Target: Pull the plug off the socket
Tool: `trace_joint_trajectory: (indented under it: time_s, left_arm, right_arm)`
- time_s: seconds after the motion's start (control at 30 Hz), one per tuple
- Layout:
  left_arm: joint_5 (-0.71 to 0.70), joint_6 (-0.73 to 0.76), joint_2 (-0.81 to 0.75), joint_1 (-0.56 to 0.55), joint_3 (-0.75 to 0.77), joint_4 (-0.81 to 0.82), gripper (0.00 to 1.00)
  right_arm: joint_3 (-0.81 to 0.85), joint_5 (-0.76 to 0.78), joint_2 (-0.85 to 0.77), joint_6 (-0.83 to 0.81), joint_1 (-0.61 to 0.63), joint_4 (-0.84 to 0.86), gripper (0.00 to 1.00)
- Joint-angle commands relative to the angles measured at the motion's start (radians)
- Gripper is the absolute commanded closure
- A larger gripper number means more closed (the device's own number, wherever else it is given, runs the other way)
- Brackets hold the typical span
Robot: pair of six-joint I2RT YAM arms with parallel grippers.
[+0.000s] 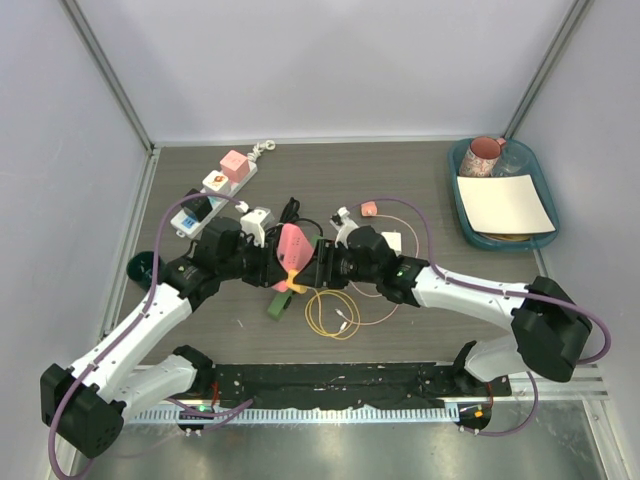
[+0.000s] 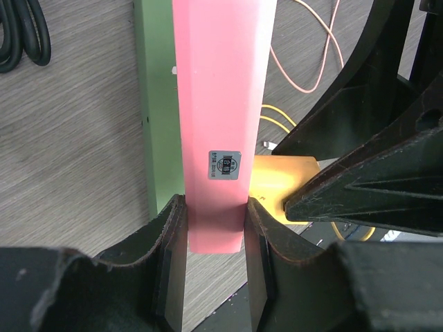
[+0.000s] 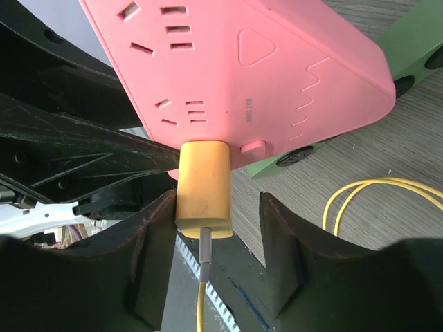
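The pink socket [image 1: 293,245] is held up off the table, and my left gripper [image 2: 214,242] is shut on its narrow end [image 2: 221,104]. A yellow plug [image 3: 203,194] sticks out of the socket's side [image 3: 263,76], with a yellow cable hanging from it. My right gripper [image 3: 218,202] stands open around this plug. Its left finger [image 3: 156,235] lies against the plug, while its right finger [image 3: 280,235] stands a gap away. In the top view both grippers meet at the table's middle, at the plug [image 1: 296,285].
A green power strip [image 1: 278,305] lies on the table under the socket. Beside it is a coil of yellow cable [image 1: 335,315]. A white power strip [image 1: 215,185] lies at the back left. A teal tray [image 1: 470,215] holding a cup and paper stands at the back right.
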Motion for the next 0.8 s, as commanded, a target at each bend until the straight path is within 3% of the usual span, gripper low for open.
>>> trace_joint_trajectory:
  time_s: [0.0, 0.3, 0.37, 0.4, 0.5, 0.57, 0.77]
  left_arm:
    - [0.017, -0.01, -0.012, 0.0, 0.026, 0.058, 1.0]
    - [0.022, -0.012, -0.007, 0.0, 0.025, 0.062, 1.0]
    - [0.022, -0.012, -0.007, 0.0, 0.025, 0.06, 1.0]
    - [0.019, -0.009, -0.008, 0.0, 0.025, 0.057, 1.0]
    - [-0.056, -0.001, -0.005, 0.0, 0.023, 0.026, 1.0]
    - [-0.134, 0.006, 0.005, 0.0, 0.035, -0.004, 1.0]
    - [-0.152, 0.016, 0.015, 0.0, 0.037, -0.029, 1.0]
  right_arm:
    - [0.047, 0.019, 0.005, 0.001, 0.008, 0.048, 0.46]
    - [0.075, 0.016, 0.039, 0.006, 0.018, 0.023, 0.52]
    - [0.075, 0.025, 0.034, 0.004, 0.02, 0.019, 0.62]
    - [0.075, 0.038, 0.028, 0.001, 0.02, 0.014, 0.79]
    - [0.073, 0.071, 0.011, -0.019, 0.02, -0.024, 0.99]
    - [0.07, 0.088, 0.002, -0.029, 0.02, -0.045, 0.99]
    - [0.059, 0.091, -0.021, -0.042, 0.02, -0.053, 0.99]
